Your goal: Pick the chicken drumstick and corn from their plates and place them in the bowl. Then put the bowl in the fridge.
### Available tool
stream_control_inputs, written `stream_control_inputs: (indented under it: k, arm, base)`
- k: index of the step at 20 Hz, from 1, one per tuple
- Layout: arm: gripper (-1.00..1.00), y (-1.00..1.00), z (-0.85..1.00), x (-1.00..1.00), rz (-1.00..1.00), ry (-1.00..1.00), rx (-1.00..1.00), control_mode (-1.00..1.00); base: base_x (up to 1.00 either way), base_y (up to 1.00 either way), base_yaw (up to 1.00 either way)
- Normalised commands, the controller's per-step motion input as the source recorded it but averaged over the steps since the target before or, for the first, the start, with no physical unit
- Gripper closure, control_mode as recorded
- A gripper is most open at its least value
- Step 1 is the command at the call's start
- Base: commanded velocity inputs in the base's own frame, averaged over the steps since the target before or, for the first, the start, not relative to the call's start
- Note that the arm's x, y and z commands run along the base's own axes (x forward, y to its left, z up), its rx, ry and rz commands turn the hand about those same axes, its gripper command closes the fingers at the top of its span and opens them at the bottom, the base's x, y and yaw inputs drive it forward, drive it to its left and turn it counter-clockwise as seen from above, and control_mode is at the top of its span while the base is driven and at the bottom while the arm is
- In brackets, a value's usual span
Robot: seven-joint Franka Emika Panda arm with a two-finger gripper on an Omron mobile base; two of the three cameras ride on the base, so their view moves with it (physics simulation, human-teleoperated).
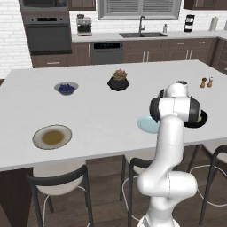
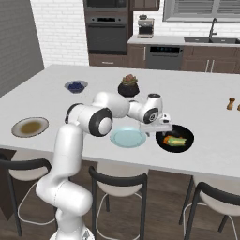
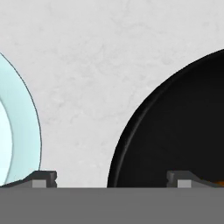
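Plates: grey-rimmed plate with the brownish centre sits far left on the counter, bare; light blue plate sits mid-counter, also bare.
Gripper: claw hangs low over the strip of counter between blue plate and bowl, jaws spread wide, holding nothing.
Fingertips: in the hand view one tip sits over the blue plate's edge, the other over the bowl's inside.
Bowl: black bowl lies just right of the blue plate, near the counter's front edge.
Food: corn and chicken drumstick both lie inside the bowl.
Step in hand: judged to be taking hold of the bowl for the fridge.
How to do it well: straddle the near rim, one finger inside and one outside, clear of the food; close firmly, lift level so nothing rolls out.
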Motion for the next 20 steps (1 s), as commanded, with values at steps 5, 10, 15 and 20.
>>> stream_control_inputs:
  k: [5, 10, 15, 20]
  arm:
    - [-1.0, -0.02, -0.14, 0.0, 0.0, 0.0, 0.0, -1.0]
    - [1.0, 0.0, -0.15, 0.0, 0.0, 0.0, 0.0, -1.0]
    - [1.0, -0.01, -0.17, -0.02, 0.0, 0.0, 0.0, -1.0]
    - [1.0, -0.05, 0.0, 0.0, 0.0, 0.0, 0.0, -1.0]
  base:
    - [0.0, 0.0, 0.0]
    - [0.0, 0.0, 0.0]
    - [0.0, 0.0, 0.0]
    - [0.0, 0.0, 0.0]
